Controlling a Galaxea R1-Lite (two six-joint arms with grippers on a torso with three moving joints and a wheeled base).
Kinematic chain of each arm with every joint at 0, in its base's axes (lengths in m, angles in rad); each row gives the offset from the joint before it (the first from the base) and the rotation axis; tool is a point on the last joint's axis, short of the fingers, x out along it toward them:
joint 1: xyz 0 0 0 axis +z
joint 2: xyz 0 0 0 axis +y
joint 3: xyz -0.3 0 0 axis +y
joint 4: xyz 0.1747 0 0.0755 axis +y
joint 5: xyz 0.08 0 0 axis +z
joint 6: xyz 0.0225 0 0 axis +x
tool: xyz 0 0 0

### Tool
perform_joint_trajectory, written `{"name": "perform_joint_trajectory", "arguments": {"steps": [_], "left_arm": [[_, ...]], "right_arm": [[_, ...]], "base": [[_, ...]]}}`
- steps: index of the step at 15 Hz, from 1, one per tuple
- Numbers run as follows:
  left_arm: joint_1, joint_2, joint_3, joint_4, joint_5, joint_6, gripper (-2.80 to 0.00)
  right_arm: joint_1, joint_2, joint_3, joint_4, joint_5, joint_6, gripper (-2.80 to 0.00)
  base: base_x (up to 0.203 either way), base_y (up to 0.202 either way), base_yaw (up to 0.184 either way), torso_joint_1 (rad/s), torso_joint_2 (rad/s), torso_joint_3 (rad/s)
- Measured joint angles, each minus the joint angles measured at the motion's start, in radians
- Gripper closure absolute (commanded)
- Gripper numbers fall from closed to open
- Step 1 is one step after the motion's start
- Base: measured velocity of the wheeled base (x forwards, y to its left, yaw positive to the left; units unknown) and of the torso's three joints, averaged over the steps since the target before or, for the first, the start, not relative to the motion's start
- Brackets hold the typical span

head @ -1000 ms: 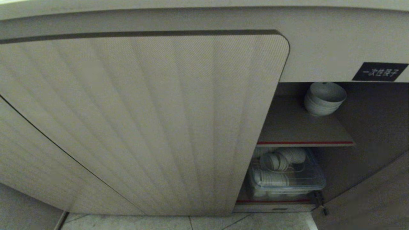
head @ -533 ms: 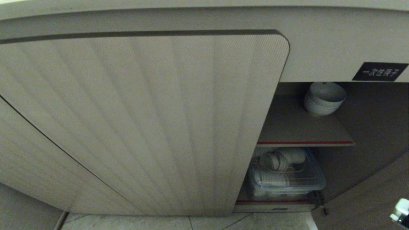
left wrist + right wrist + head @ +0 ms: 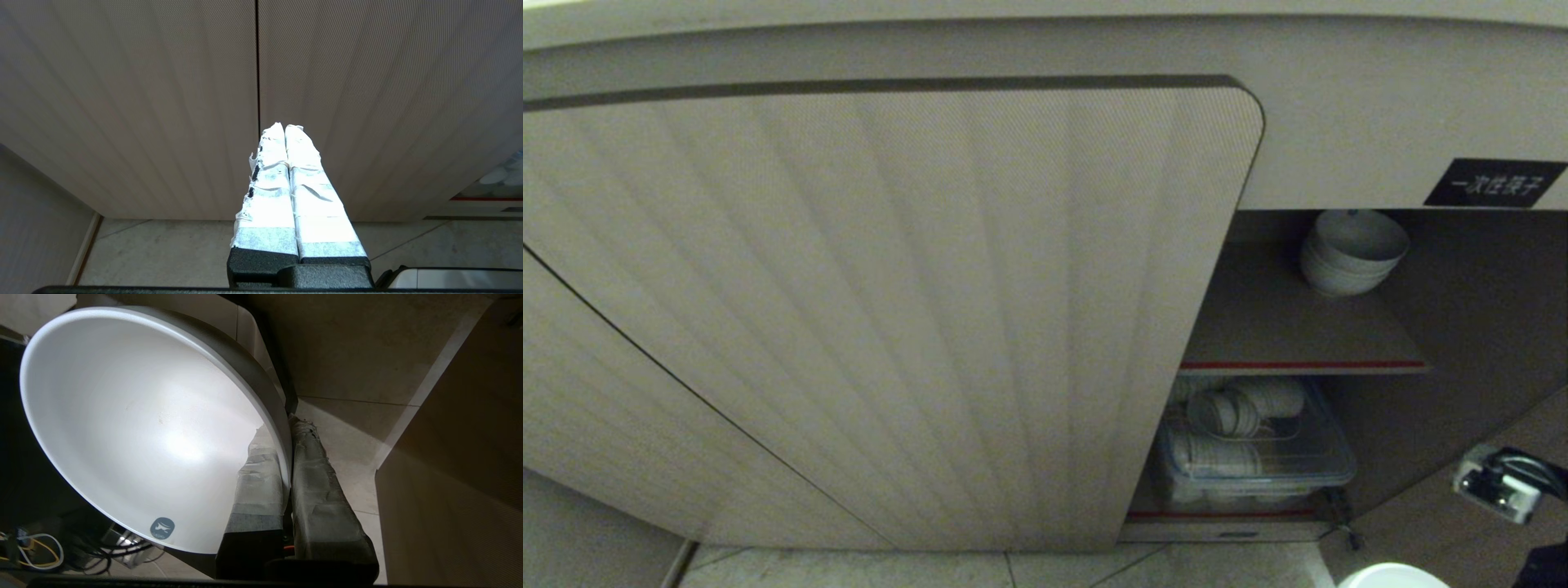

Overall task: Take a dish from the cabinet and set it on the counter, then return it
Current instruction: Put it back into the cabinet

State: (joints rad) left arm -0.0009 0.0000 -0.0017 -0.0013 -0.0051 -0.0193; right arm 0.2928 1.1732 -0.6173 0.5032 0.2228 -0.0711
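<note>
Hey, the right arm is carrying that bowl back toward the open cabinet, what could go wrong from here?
The right gripper pinches the bowl by its rim only, so it could slip or tilt. The shelf already holds a stack of bowls, which it might bump. The door narrows the opening.

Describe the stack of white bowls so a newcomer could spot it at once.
Find the open cabinet right of the ribbed door. On its red-edged upper shelf, near the back, sits the stack of white bowls. Unlike the dishes below, it stands upright, outside any clear tub.

Dim, soft head view, its edges bowed, perhaps lens distortion. Glare whitens the taped left claw (image 3: 284, 127). The cabinet (image 3: 1298, 327) interior lies shadowed.
</note>
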Motion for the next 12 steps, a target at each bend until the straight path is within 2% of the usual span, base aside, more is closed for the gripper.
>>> {"name": "perform_joint_trajectory", "arguments": {"steps": [4,8,12], "left_arm": [[0.0,0.0,0.0,0.0,0.0,0.0,0.0],[0.0,0.0,0.0,0.0,0.001,0.0,0.0],[0.0,0.0,0.0,0.0,0.0,0.0,0.0]], "right_arm": [[0.0,0.079,-0.063,0.007,-0.004,0.13,0.0],[0.0,0.126,-0.079,0.009,-0.022,0.207,0.0],[0.0,0.159,-0.125,0.013,-0.037,0.331,0.0]], "base": [[0.0,0.0,0.0,0.0,0.0,0.0],[0.0,0.0,0.0,0.0,0.0,0.0],[0.0,0.0,0.0,0.0,0.0,0.0]]}}
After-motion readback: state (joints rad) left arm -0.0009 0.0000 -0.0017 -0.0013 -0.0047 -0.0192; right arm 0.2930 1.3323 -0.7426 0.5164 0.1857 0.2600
